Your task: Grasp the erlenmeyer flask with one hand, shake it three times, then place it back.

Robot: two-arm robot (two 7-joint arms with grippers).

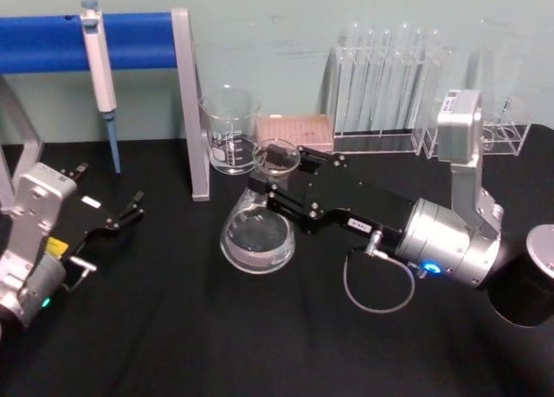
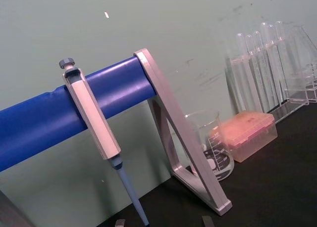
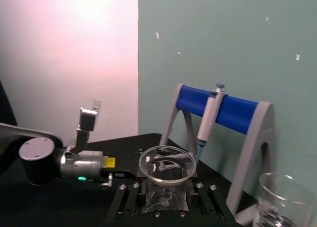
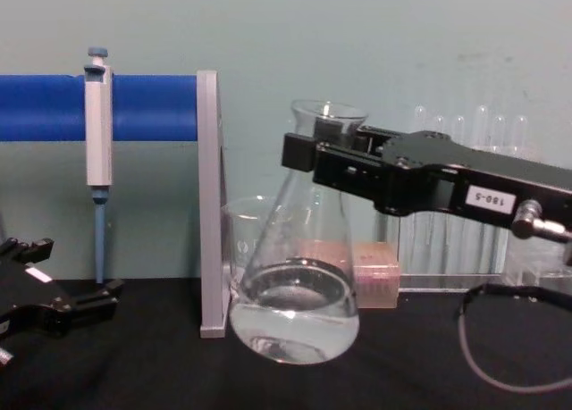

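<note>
The left pincer [image 1: 108, 194] lies idle with its jaws apart at the left of the bench [image 1: 216, 345]. Just right of the grey stand post [image 4: 208, 205], the erlenmeyer flask [image 4: 295, 285] hangs tilted and part-filled, low over the bench. The right pincer [image 4: 322, 164] is clamped on its neck. A wide shake could strike the post or the beaker [image 1: 229, 129], slop liquid out, or let the smooth glass slip.

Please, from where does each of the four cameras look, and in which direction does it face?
Head: above, facing down on the table; right gripper holds the erlenmeyer flask by its neck, left gripper open.
Chest: low, facing across; the right gripper enters from the right.
Left wrist: faces the pipette and beaker.
Right wrist: faces over the flask's rim toward the left arm.
Head and chest share flask, pipette, both grippers.
</note>
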